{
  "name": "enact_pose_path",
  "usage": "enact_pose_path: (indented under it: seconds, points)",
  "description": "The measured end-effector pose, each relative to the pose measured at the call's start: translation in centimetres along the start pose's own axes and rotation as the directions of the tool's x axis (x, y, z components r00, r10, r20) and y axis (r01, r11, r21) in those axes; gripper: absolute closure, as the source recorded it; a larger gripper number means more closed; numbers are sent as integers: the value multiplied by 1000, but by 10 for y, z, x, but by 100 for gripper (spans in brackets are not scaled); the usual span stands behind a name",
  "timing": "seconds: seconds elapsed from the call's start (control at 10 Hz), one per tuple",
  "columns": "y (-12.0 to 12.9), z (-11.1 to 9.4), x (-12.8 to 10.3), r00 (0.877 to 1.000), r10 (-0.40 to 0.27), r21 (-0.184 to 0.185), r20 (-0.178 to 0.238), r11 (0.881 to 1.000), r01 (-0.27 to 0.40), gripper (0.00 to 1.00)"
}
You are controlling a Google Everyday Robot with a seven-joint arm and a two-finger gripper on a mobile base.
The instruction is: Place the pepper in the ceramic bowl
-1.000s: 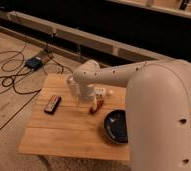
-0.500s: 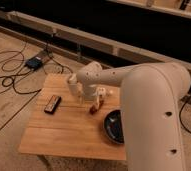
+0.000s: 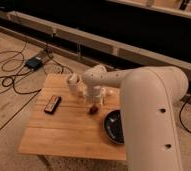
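The pepper (image 3: 93, 108) is a small reddish-brown piece lying on the wooden table (image 3: 64, 135), near its middle. The ceramic bowl (image 3: 112, 128) is dark and glossy with a lighter rim. It sits at the table's right side, and my white arm hides its right part. My gripper (image 3: 95, 98) hangs at the end of the arm, just above and slightly behind the pepper. I cannot see whether it touches the pepper.
A flat black remote-like object (image 3: 52, 104) lies on the table's left. A white cylinder (image 3: 73, 83) stands at the back, and a white oblong box (image 3: 109, 93) lies behind the gripper. Cables and a small dark box (image 3: 34, 63) lie on the floor to the left.
The large arm segment still fills much of the right side. The gripper has moved right and down over the pepper, which has not moved.
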Motion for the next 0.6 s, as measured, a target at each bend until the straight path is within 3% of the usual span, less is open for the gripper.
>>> enact_pose_path:
  seconds: [0.6]
  points:
    - [-16, 13, -24, 999, 48, -5, 9, 999, -48, 35]
